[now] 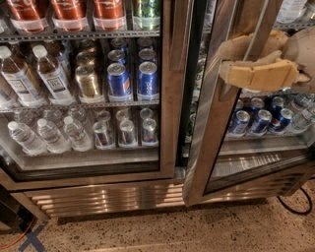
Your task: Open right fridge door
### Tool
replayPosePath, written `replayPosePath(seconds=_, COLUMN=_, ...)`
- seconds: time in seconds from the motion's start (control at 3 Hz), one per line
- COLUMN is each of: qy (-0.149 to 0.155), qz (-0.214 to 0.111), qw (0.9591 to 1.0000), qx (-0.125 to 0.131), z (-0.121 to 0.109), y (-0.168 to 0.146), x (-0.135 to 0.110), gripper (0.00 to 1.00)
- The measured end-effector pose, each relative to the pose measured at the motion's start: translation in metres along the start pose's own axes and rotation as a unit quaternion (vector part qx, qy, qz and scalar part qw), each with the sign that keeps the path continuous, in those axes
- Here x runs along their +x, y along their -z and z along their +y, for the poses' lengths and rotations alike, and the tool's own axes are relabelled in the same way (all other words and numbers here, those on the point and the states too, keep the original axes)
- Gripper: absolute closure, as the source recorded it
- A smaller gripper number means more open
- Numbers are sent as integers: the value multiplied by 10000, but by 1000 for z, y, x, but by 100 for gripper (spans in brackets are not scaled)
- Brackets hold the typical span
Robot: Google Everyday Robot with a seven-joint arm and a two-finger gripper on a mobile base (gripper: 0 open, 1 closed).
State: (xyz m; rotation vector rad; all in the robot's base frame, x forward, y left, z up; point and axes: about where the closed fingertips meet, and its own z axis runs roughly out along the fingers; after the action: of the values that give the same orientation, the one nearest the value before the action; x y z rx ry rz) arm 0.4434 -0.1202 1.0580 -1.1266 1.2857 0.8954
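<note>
Camera view. Shows the right fridge door (pixel 206 147) ajar on the right half of the fridge, its steel frame tilted and its lower left corner swung out past the cabinet, over the speckled floor (pixel 197 231). Places the gripper (pixel 226 63) at upper right, in front of that door's glass, level with the upper shelf. Catches two tan fingers (pixel 261 74) spread wide apart, one above the other, with a wide gap and the slanting door handle (pixel 256 29) passing between them. Reveals blue cans (pixel 256 120) through the glass just below the gripper. Leaves the left door (pixel 170 98) flush and closed, with red bottles (pixel 69 10) on top, a gold can (pixel 88 81) on the middle shelf and water bottles (pixel 49 133) lower down. Includes a slatted steel grille (pixel 108 197) beneath and a black cable (pixel 295 204) on the floor at right.
</note>
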Motion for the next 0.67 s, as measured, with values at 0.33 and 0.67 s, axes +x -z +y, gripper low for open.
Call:
replayPosePath(seconds=0.33, qy=0, qz=0, qw=10000, qx=0, z=0, y=0, x=0, gripper=0)
replayPosePath(seconds=0.67, qy=0, qz=0, qw=10000, qx=0, z=0, y=0, x=0, gripper=0)
